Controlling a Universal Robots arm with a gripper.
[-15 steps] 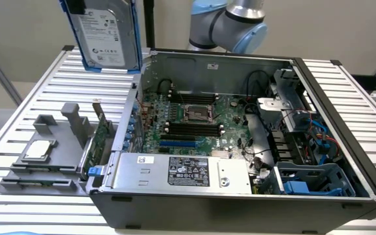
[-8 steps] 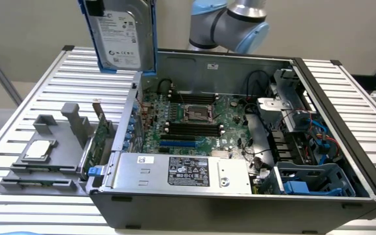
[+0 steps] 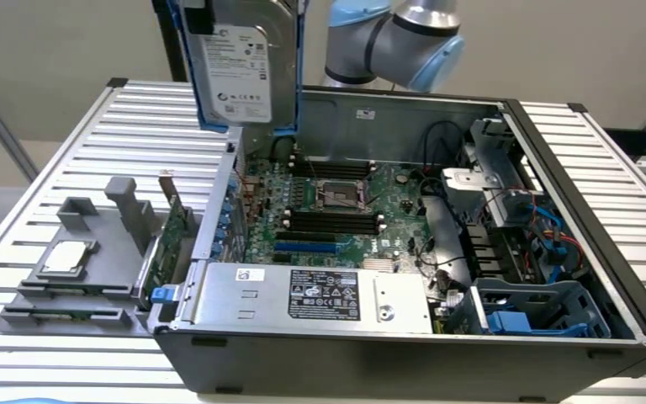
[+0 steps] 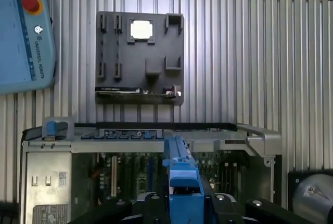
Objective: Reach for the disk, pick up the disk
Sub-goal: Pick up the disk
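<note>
Exterior view, left to right: grey tray (image 3: 76,278) carrying 1 chip (image 3: 65,257) on the slatted table (image 3: 132,126); disk (image 3: 242,67) lifted upright above the open computer case (image 3: 413,353), label facing the camera; gripper (image 4: 183,203) clamped on its blue-railed edge; blue cage (image 3: 537,311) at right

- An open computer case (image 3: 413,353) lies on a slatted metal table (image 3: 65,151).
- Inside it: a green motherboard (image 3: 346,210), a silver power supply (image 3: 312,295), a blue drive cage (image 3: 537,311).
- A grey holder block (image 4: 140,57) beside the case carries a small square chip (image 4: 141,29).
- A teach pendant (image 4: 23,31) with a red button lies near the block.
</note>
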